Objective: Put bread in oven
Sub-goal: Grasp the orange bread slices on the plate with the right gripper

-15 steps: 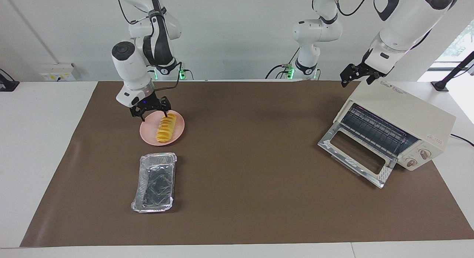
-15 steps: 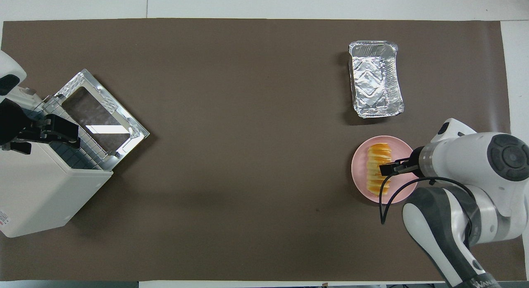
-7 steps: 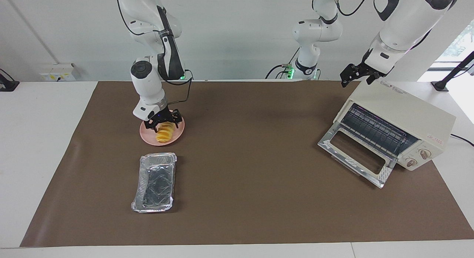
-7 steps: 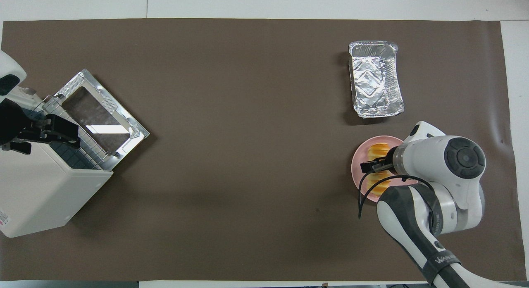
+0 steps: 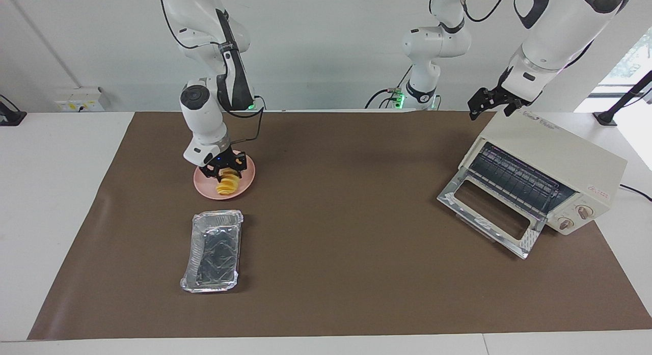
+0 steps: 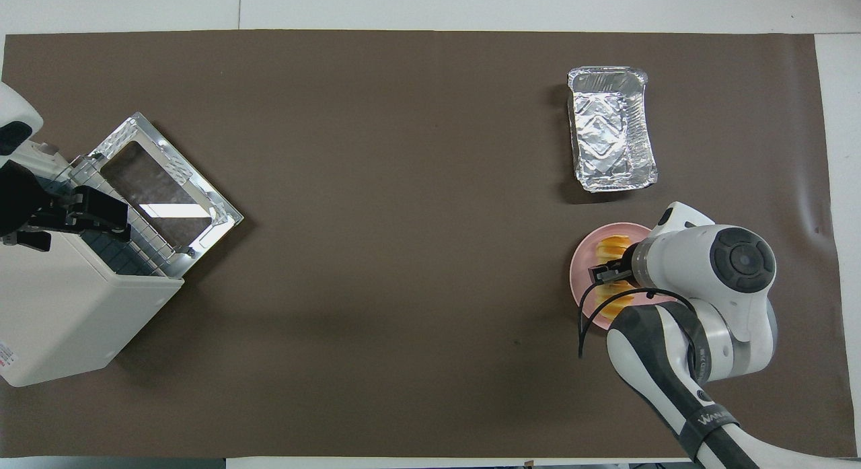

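The golden ridged bread [image 5: 227,185] [image 6: 615,241] lies on a round pink plate [image 5: 201,185] [image 6: 577,280] toward the right arm's end of the table. My right gripper [image 5: 224,172] [image 6: 607,274] is down on the loaf's middle, fingers pressed against its two sides; the arm hides part of the bread from above. The cream-white oven [image 5: 555,151] [image 6: 60,321] stands at the left arm's end, its glass door [image 5: 489,212] folded down flat and the wire rack showing. My left gripper [image 5: 490,103] [image 6: 111,217] waits open over the oven's top.
A crinkled silver foil tray [image 5: 213,250] [image 6: 611,129] sits farther from the robots than the plate, on the brown mat [image 5: 346,243]. A power cord trails from the oven at the table's end.
My right gripper came from the plate's edge over the bread, dropped onto it and drew its fingers in around it. The plate shifted slightly. The left arm has not moved.
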